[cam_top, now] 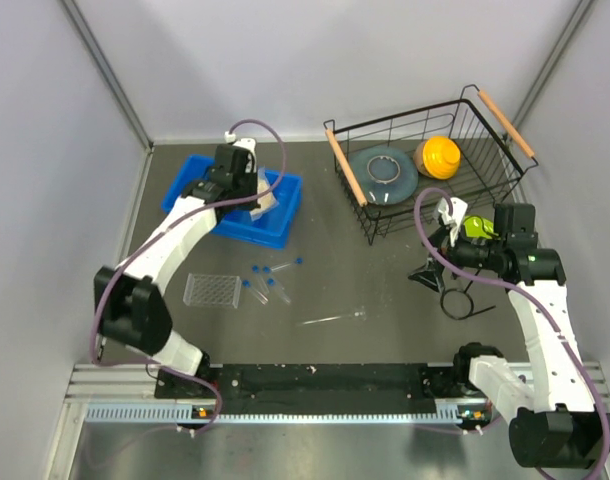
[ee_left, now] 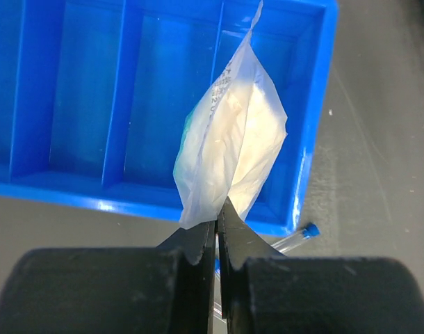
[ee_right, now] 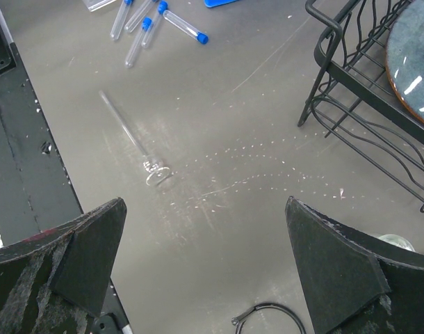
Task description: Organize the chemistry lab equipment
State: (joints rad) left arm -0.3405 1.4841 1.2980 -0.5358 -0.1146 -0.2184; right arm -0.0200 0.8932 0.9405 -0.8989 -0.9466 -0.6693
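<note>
"White crinkled plastic packet (ee_left: 233, 139): where do I have it?"

"Pinched by its lower corner in your left pincer (ee_left: 217, 224), jaws closed tight on it, over the end compartment of the blue divided plastic tray (ee_left: 73, 193)."

"How do I release it well?"

"I'd lower it inside the walls before opening, so it can't flop over the rim. Your right pincer (ee_right: 205, 209) is spread wide and empty above the grey worktop (ee_right: 254, 139)."

"Anything I can't see?"

"The packet hides the compartment floor. I can't identify a greenish tint behind it or read its print."

Even bright light, soft shadows, tabletop glare, blurred near tools
</note>
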